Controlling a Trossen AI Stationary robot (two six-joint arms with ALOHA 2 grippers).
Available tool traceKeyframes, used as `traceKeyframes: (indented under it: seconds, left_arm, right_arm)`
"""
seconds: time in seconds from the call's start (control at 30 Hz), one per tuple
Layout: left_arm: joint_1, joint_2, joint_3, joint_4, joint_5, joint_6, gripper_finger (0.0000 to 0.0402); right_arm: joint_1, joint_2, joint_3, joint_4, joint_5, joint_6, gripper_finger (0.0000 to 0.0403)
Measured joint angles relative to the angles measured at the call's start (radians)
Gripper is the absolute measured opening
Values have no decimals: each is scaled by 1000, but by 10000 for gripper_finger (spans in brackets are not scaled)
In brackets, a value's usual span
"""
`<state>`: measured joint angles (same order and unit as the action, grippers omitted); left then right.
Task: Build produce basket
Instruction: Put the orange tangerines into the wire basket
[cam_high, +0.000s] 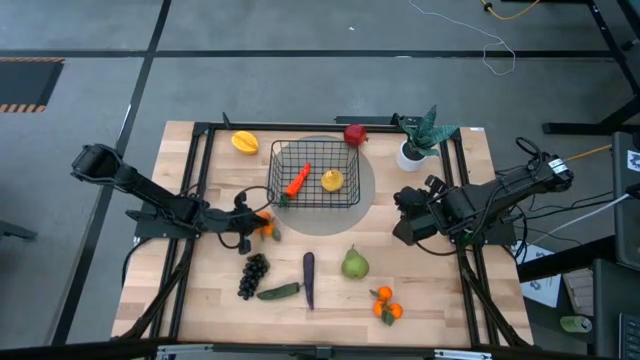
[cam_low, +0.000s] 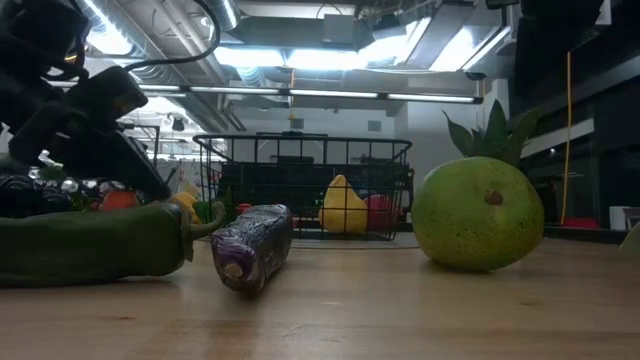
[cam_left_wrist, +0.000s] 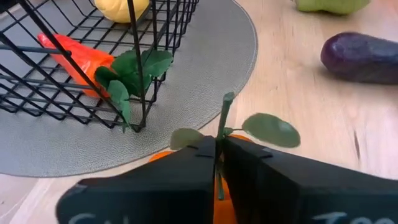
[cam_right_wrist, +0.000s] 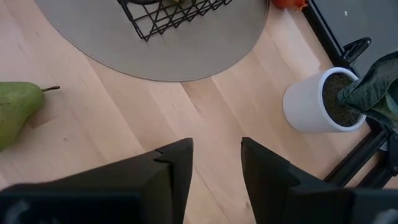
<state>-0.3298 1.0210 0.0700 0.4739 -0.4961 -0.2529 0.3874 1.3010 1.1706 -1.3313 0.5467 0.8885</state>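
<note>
The black wire basket (cam_high: 315, 175) stands on a round grey mat (cam_high: 366, 180), with an orange carrot (cam_high: 298, 180) and a yellow fruit (cam_high: 332, 180) inside. Left of the mat, my left gripper (cam_high: 258, 222) is shut on a leafy tangerine (cam_high: 266, 229). My right gripper (cam_right_wrist: 216, 162) hangs open above bare wood right of the mat, holding nothing. Near the front edge lie dark grapes (cam_high: 253, 272), a cucumber (cam_high: 279, 291), an eggplant (cam_high: 308, 278), a pear (cam_high: 355, 263) and tangerines (cam_high: 387, 305). A yellow fruit (cam_high: 244, 142) and a red fruit (cam_high: 355, 134) lie at the back. My left gripper pinches the tangerine's thin green stem (cam_left_wrist: 222, 121) between its two fingers, just below the two leaves. The fingers come slanting down from the table's left side. The orange fruit (cam_left_wrist: 221, 196) sits under the fingers, which hide most of it; whether it rests on the table I cannot tell.
A white-potted green plant (cam_high: 418, 140) stands at the back right corner, close to my right arm. Black frame rails (cam_high: 195, 180) run along the table's left and right sides. Bare wood lies between the mat and the front row of produce.
</note>
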Motion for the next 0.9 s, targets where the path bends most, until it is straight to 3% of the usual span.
traceKeyframes:
  seconds: [0.2,0.33,0.53,0.7,0.77,0.9]
  left_arm:
    - [0,0,0,128,3,9,1]
    - [-8,0,33,189,37,93,1]
    - [-41,0,142,190,50,244,0]
    - [-24,0,248,190,33,464,0]
    - [1,0,290,190,-23,553,0]
    - [89,0,377,190,-280,569,2]
  right_arm:
    - [0,0,0,5,2,-2,126]
    - [0,0,0,5,2,-2,126]
    - [0,0,0,5,2,-5,126]
    - [0,0,0,5,2,-13,126]
    - [0,0,0,4,2,-23,126]
    - [0,0,0,5,3,-27,126]
